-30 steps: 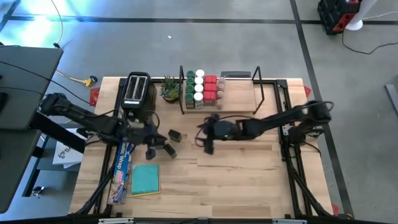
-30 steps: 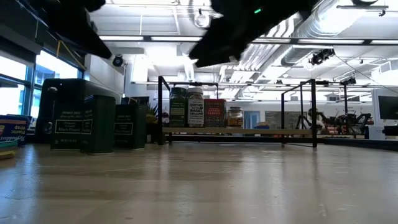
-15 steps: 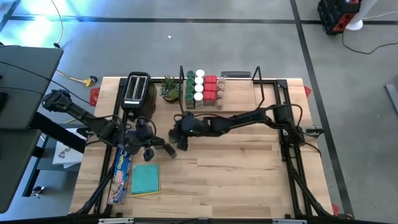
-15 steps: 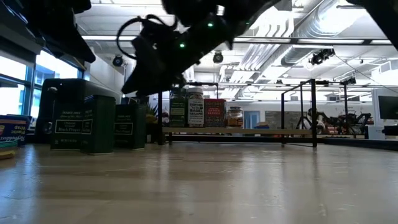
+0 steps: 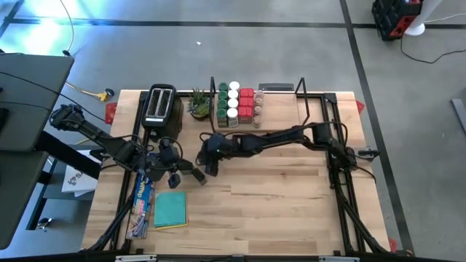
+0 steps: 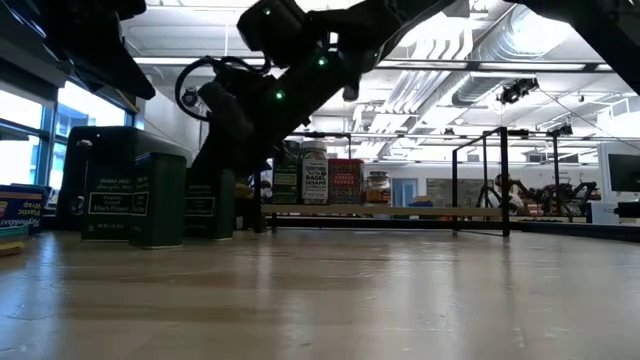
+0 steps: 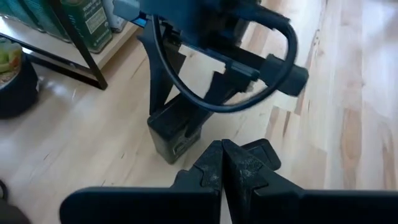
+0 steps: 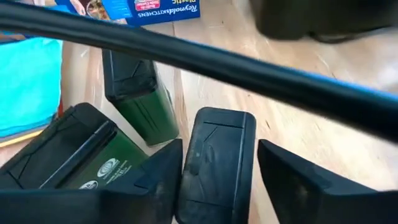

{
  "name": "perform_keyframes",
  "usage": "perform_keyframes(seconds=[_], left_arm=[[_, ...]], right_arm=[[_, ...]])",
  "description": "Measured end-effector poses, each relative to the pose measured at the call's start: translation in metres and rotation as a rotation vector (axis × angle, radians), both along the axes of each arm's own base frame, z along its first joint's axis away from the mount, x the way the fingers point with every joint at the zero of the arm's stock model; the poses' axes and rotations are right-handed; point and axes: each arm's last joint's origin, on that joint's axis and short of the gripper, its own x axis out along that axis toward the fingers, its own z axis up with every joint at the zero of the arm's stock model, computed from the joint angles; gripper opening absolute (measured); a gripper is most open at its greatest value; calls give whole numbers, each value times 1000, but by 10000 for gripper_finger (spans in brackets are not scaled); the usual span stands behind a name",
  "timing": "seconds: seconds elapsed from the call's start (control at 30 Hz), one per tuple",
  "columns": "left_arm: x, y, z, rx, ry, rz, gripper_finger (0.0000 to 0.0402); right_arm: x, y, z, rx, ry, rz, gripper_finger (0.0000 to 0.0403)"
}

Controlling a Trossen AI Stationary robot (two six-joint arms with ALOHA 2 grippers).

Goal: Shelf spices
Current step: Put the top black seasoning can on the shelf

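my right gripper (image 8: 219,165) has its fingers spread to either side of a dark rectangular tin (image 8: 217,163), one finger (image 8: 152,183) and the other (image 8: 298,183) flanking the top with gaps on both sides, so straddling, not clamped yet as far as i can see. in the high view that gripper (image 5: 209,154) sits over the table's left-middle, arm stretched across in front of the shelf (image 5: 280,116). two more dark tins beside it: one upright (image 8: 140,102), one nearer and also upright with a round logo showing (image 8: 74,155). my left gripper (image 7: 222,163) is pinched shut on nothing, parked just left of the tin cluster (image 5: 169,161). progress, my read: most of the job is done. green-lidded jars (image 5: 223,102), white-lidded jars (image 5: 233,100), red tins (image 5: 246,102) and tiny clear jars (image 5: 258,102) stand packed at the shelf's left end; the rest of the plank is bare. what's left looks like the three dark tins on the table (image 5: 277,182). materials: tins look like painted metal, dark green, boxy with rounded shoulders and black recessed tops, smooth sides so probably slick under the pads. shelf is pale wood plank on thin black wire-like frame. table is light butcher-block, matte. nearby a blue foil box (image 8: 161,7) and a teal pad (image 8: 28,81).
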Motion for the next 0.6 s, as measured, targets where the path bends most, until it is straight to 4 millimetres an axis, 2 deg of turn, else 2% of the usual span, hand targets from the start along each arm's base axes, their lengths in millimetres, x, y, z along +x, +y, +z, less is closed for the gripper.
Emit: perform_keyframes(seconds=[0.3, 0.5, 0.6], left_arm=[[0, 0, 0, 6, -2, 2, 0], [0, 0, 0, 21, -4, 3, 0], [0, 0, 0, 20, -6, 4, 0]], right_arm=[[-2, -2, -2, 27, 31, 11, 127], [-8, 7, 4, 21, 74, 33, 119], [-16, 13, 15, -11, 116, 48, 119]])
